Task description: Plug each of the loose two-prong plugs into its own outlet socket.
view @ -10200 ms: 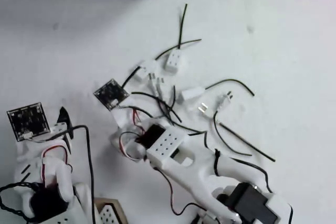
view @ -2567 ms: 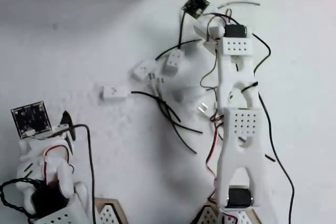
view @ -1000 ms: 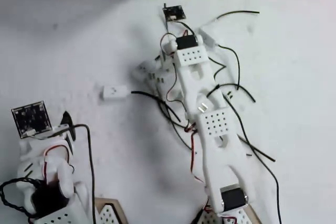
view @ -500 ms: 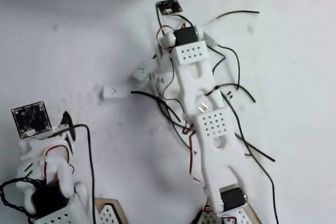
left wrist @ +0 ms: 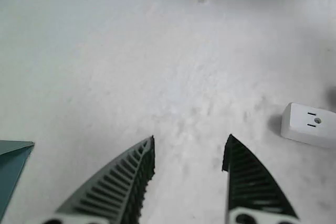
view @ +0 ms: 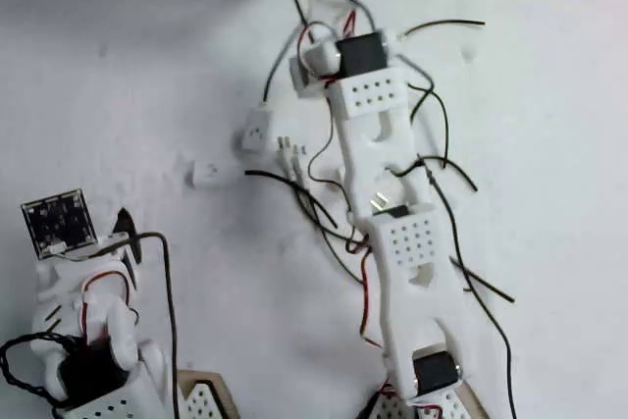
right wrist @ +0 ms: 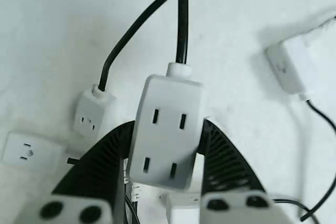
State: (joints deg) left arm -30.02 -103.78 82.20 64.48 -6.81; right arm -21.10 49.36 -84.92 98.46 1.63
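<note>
My right gripper [right wrist: 165, 136] is shut on a white double socket block [right wrist: 165, 129] with a black cord, held above the table. Beneath it lie a small corded socket [right wrist: 92, 114], a cordless white socket [right wrist: 23, 150] and a white plug [right wrist: 287, 66]. From above, the right arm [view: 392, 203] stretches to the table's far edge. A corded socket [view: 257, 130], a cordless socket [view: 208, 174] and loose two-prong plugs [view: 291, 154] lie to its left. My left gripper [left wrist: 190, 140] is open over bare table, near the white socket [left wrist: 310, 124].
Black cords [view: 314, 208] tangle across the table's middle and under the right arm. The left arm [view: 83, 311] is folded at the near left corner. A dark green object [left wrist: 10, 166] shows beside the left fingers. White table [view: 118, 76] lies open at the far left.
The right wrist has moved toward the far edge and risen with the double socket block in its grip. The corded socket shifted slightly. The left arm has not moved.
</note>
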